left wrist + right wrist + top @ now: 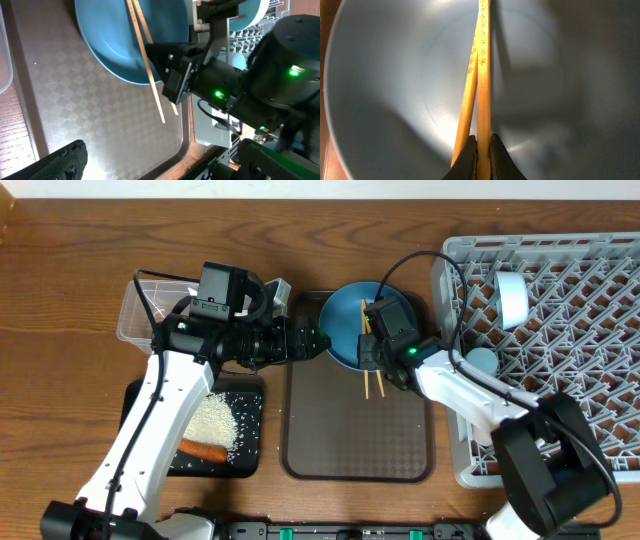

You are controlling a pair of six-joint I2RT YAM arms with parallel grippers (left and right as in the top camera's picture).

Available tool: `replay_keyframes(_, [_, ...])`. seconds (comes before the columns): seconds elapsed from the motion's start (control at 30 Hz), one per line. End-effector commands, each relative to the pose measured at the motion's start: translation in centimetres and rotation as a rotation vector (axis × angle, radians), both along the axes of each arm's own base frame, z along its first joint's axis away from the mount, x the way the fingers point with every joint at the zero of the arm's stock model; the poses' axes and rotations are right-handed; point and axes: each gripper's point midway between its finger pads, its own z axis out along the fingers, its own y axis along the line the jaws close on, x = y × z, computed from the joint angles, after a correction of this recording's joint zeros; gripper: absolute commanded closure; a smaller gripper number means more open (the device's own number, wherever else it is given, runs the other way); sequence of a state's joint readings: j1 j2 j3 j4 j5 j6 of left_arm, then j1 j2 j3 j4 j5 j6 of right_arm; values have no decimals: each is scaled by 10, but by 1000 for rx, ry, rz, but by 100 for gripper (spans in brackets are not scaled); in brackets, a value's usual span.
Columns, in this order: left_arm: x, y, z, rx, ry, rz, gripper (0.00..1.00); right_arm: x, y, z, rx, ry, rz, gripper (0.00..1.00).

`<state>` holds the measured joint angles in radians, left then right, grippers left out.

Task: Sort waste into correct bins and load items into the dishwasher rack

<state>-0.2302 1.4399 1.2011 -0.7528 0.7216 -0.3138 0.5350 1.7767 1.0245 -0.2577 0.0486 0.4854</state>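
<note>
between the right fingers, one chopstick sits pinched.

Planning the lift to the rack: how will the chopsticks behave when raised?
The chopsticks look stiff wood: likely no sag. The right gripper pinches one squarely; the other splays over the plate, so it might slip out. Thin, so probably light.

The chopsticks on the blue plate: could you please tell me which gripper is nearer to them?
Right. The right gripper has its jaws shut on one of the chopsticks over the plate; the left gripper sits open by the plate's rim, apart from them.
</note>
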Motion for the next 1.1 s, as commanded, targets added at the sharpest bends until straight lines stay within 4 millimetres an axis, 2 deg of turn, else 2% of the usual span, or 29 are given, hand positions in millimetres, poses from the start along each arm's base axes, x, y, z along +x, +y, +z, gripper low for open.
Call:
replay_keyframes(0.0, [1, 2, 4, 6, -22, 0, 2, 3, -7, 37, -18, -91, 64, 99])
replay_keyframes(0.13, [1, 2, 4, 6, -22, 0, 2, 1, -25, 84, -38, -184, 105, 99])
replay_keyframes(0.23, [1, 2, 4, 6, -22, 1, 2, -5, -52, 125, -68, -265, 118, 99])
replay_keyframes(0.4, [1, 2, 4, 6, -22, 0, 2, -16, -123, 173, -195, -372, 103, 99])
replay_keyframes(0.53, [1, 2, 4, 6, -22, 0, 2, -24, -191, 196, -353, -419, 66, 99])
replay_keyframes(0.7, [1, 2, 4, 6, -22, 0, 2, -25, -272, 202, -480, -410, -61, 99])
replay_keyframes(0.8, [1, 2, 4, 6, -22, 0, 2, -20, -305, 197, -531, -394, -95, 99])
replay_keyframes(0.93, [1, 2, 4, 7, -22, 1, 2, -12, -329, 177, -580, -341, -64, 99])
replay_keyframes(1.07, [1, 2, 4, 7, -22, 0, 2, -2, -337, 145, -574, -268, -28, 99])
